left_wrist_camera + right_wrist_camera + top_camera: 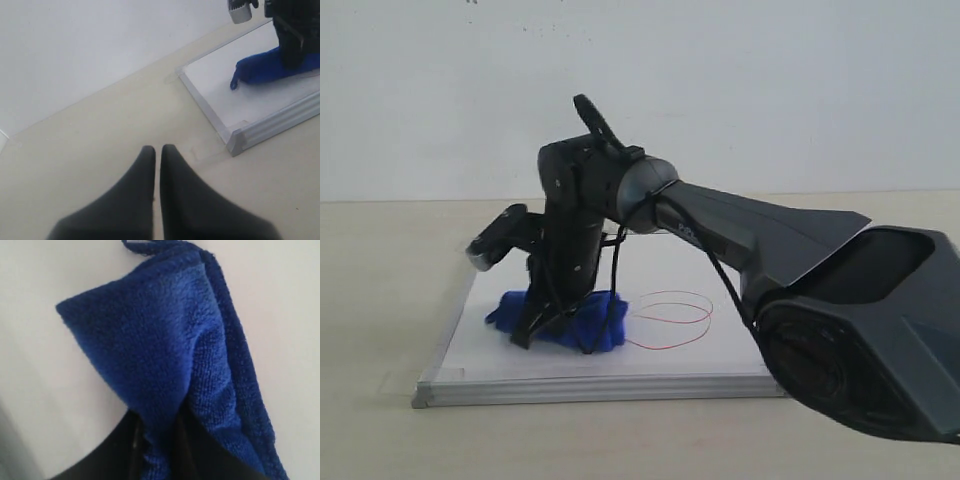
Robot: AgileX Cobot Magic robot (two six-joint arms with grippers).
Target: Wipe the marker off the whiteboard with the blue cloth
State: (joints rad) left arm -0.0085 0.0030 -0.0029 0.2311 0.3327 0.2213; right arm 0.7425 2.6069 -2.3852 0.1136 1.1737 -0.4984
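- Jaws of the right gripper (555, 310) are pinching the blue cloth (607, 322), which is resting on the whiteboard (720, 352).
- In the exterior view, the cloth is sitting just beside the left end of the red marker (670, 320) loop.
- Left gripper (155, 149) jaws are pressing together, empty, over the table (100, 130) off the board's corner.

We see the blue cloth (575, 330) as plain royal blue, the marker (670, 320) as a thin red loop on the whiteboard (500, 345), white with a silver-grey frame. The right arm (740, 235) is black, the desk (380, 300) pale beige.
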